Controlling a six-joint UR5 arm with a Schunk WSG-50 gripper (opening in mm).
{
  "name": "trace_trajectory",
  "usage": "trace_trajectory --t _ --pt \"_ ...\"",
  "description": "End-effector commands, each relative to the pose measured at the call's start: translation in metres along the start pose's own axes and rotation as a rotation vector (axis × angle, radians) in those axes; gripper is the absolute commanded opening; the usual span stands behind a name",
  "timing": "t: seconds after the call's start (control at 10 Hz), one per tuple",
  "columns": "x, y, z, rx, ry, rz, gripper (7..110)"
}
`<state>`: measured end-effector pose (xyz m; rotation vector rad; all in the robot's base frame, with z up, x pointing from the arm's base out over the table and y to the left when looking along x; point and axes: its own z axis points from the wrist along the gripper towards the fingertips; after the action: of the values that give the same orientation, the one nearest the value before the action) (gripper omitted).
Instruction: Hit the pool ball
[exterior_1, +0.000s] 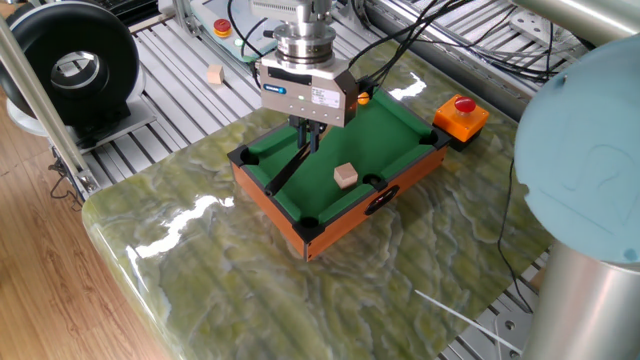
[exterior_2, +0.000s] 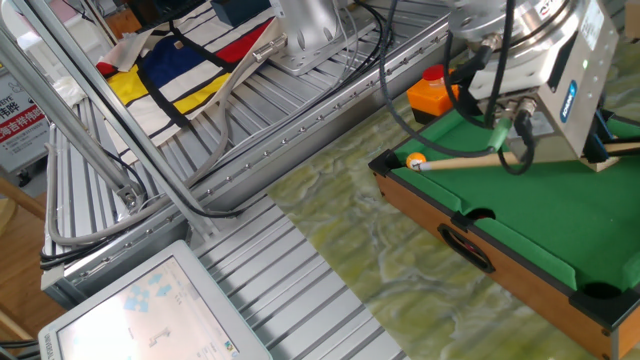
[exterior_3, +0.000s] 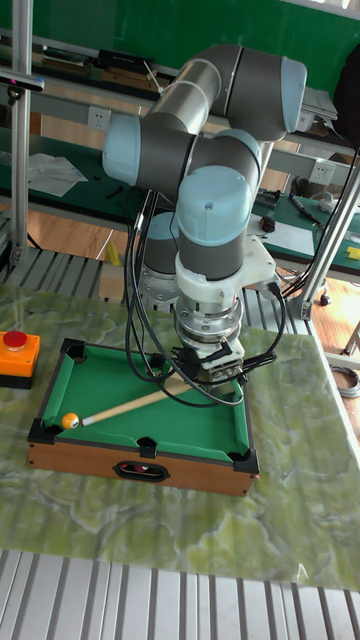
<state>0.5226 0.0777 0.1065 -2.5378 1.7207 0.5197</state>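
The pool ball is a tiny orange-yellow sphere lying by a corner pocket of the small green pool table. It also shows as the ball and the ball. My gripper hangs over the felt, shut on a wooden cue stick. The cue tip points at the ball and sits a hair short of it. In the tall view my gripper holds the cue at its thick end.
A tan wooden cube rests on the felt near a side pocket. A red button on an orange box stands beside the table's far end. Another small wooden block and a black round fan lie on the slatted frame.
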Motion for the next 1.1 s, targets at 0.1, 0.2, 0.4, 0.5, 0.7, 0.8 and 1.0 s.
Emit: trace_trajectory --t 0.1,0.2,0.4,0.5,0.7,0.8,1.0 --pt "-0.006 0.008 0.001 0.003 -0.027 -0.008 7" --pt "-0.013 0.013 -0.003 -0.002 -0.031 -0.001 7" --pt "-0.020 0.017 -0.002 -0.002 -0.041 0.010 7" --pt "-0.019 0.018 -0.001 -0.003 -0.037 0.015 7" --pt "-0.016 0.018 -0.001 -0.003 -0.029 0.015 7" --pt "-0.016 0.018 -0.001 -0.003 -0.029 0.015 7" --pt "-0.015 0.019 -0.001 -0.002 -0.025 -0.006 7"
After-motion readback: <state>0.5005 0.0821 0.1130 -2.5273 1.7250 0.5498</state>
